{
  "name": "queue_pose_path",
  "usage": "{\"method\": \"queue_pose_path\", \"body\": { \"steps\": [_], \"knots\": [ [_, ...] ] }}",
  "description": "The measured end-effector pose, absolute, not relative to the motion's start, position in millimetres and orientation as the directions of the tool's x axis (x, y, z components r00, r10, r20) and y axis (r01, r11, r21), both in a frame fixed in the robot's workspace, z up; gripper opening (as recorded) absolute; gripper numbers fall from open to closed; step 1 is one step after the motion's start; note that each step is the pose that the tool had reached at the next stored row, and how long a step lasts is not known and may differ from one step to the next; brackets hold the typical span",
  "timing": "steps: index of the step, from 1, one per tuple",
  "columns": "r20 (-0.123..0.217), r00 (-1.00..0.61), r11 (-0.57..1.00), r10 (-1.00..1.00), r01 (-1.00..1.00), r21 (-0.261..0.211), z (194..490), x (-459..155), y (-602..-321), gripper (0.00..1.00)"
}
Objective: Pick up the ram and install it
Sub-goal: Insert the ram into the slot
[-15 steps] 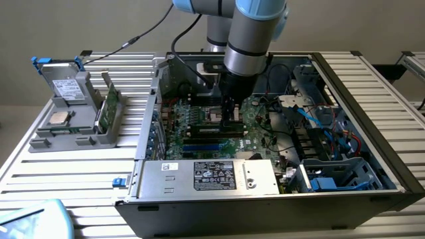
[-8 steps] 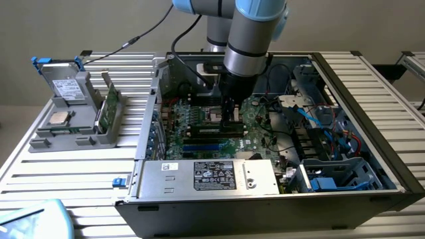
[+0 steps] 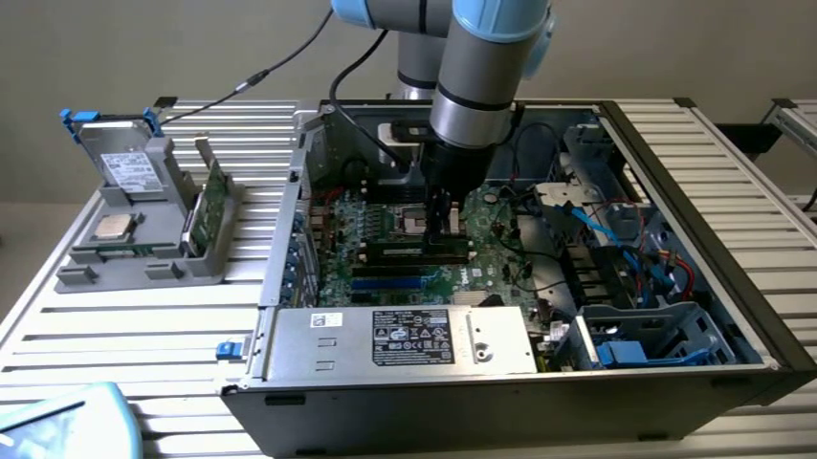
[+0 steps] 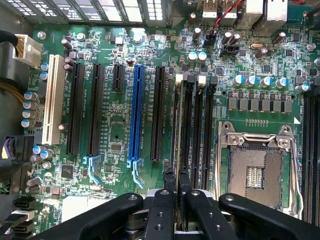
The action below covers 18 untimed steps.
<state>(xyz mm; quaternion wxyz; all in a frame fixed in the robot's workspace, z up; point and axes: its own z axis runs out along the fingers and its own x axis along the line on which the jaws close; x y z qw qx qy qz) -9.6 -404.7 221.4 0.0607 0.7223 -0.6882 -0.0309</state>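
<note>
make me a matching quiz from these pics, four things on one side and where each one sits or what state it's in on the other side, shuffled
Things
1. ram
2. long blue slot
3. CPU socket
4. grey holder

Places or states
A. on the table outside the computer case, at the exterior view's left
B. empty, with a silver frame around it
C. clamped edge-on in the gripper, over the black memory slots
D. on the motherboard, beside the short black slot

Pairs: 1-C, 2-D, 3-B, 4-A
</note>
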Motion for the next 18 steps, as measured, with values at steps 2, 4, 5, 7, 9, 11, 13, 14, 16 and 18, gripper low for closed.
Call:
{"method": "queue_pose_path", "body": {
  "steps": [2,4,5,7,9,11,13,14,16,18],
  "knots": [
    [0.039,0.051,-0.045,-0.998,-0.990,0.130,221.3,-9.6,-404.7,0.14],
    [0.039,0.051,-0.045,-0.998,-0.990,0.130,221.4,-9.6,-404.7,0.14],
    [0.039,0.051,-0.045,-0.998,-0.990,0.130,221.3,-9.6,-404.7,0.14],
    [0.039,0.051,-0.045,-0.998,-0.990,0.130,221.3,-9.6,-404.7,0.16],
    [0.039,0.051,-0.045,-0.998,-0.990,0.130,221.3,-9.6,-404.7,0.22],
    [0.039,0.051,-0.045,-0.998,-0.990,0.130,221.4,-9.6,-404.7,0.28],
    [0.039,0.051,-0.045,-0.998,-0.990,0.130,221.3,-9.6,-404.7,0.39],
    [0.039,0.051,-0.045,-0.998,-0.990,0.130,221.4,-9.6,-404.7,0.45],
    [0.039,0.051,-0.045,-0.998,-0.990,0.130,221.3,-9.9,-404.7,0.45],
    [0.037,0.051,-0.045,-0.998,-0.991,0.129,223.6,-12.2,-404.7,0.52]
  ]
}}
